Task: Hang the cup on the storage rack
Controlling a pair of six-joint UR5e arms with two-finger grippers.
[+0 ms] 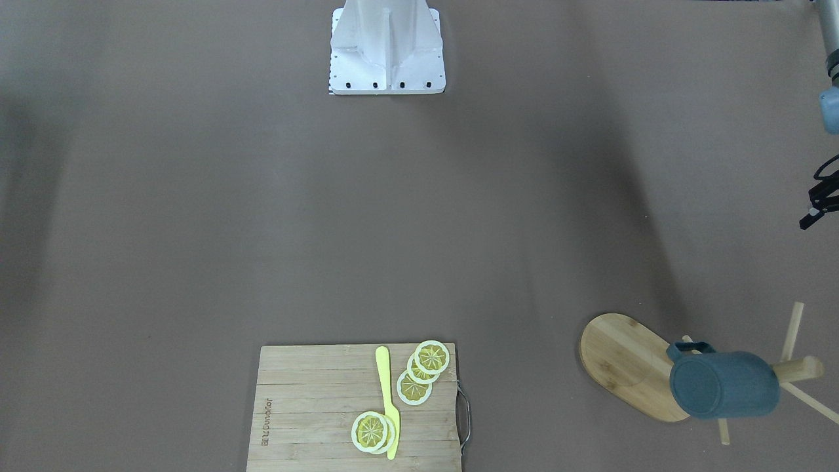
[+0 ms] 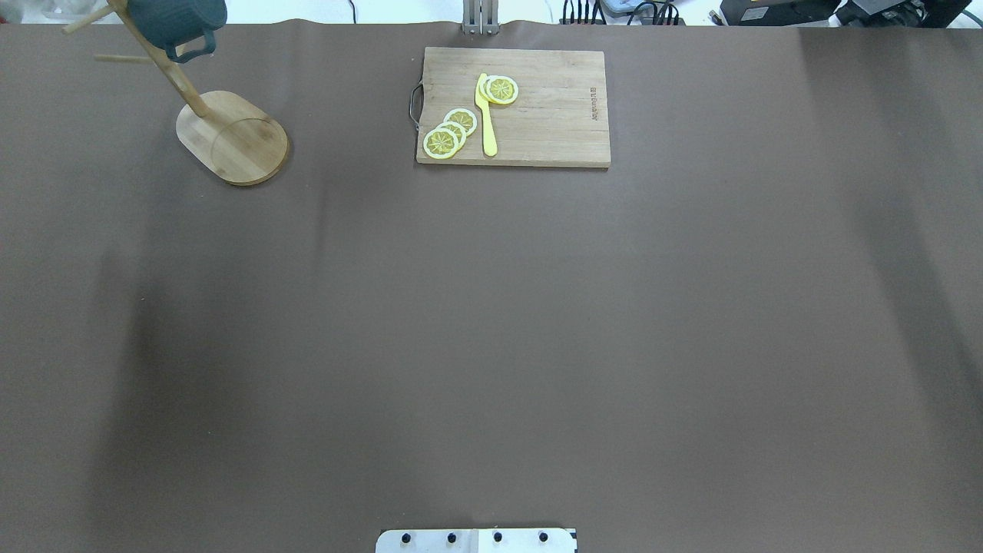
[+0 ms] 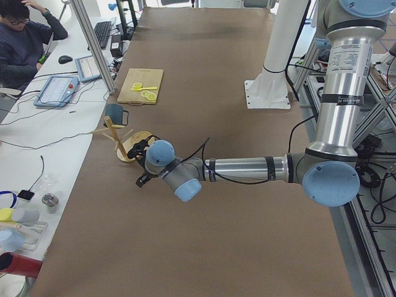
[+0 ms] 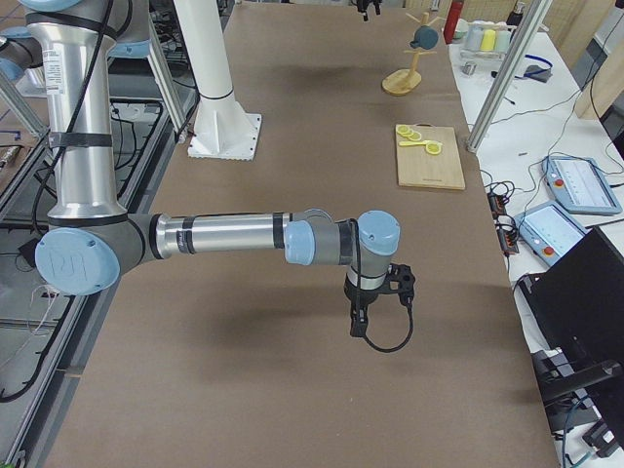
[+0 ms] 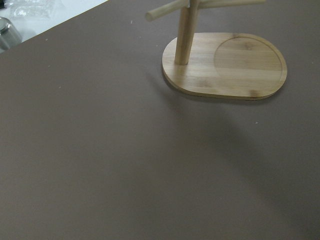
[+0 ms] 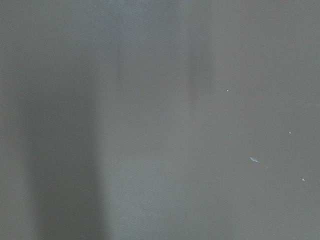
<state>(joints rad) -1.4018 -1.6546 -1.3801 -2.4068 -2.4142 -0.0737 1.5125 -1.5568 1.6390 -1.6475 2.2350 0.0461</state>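
The dark teal cup (image 1: 724, 387) sits with its mouth over a peg of the bamboo storage rack (image 1: 623, 360), tilted on its side. In the overhead view the cup (image 2: 177, 19) and the rack (image 2: 230, 138) stand at the far left corner. Nothing holds the cup. My left gripper (image 3: 143, 167) is low over the table, a short way back from the rack's base (image 5: 225, 67); only a black sliver of it (image 1: 816, 210) shows in the front view, so I cannot tell its state. My right gripper (image 4: 359, 327) hangs over bare table far from the rack, state unclear.
A slatted cutting board (image 2: 553, 107) at the far middle carries lemon slices (image 2: 449, 134) and a yellow knife (image 2: 486, 115). The robot's white pedestal (image 1: 387, 52) stands at the near edge. A person (image 3: 25, 43) sits at a side bench beyond the table.
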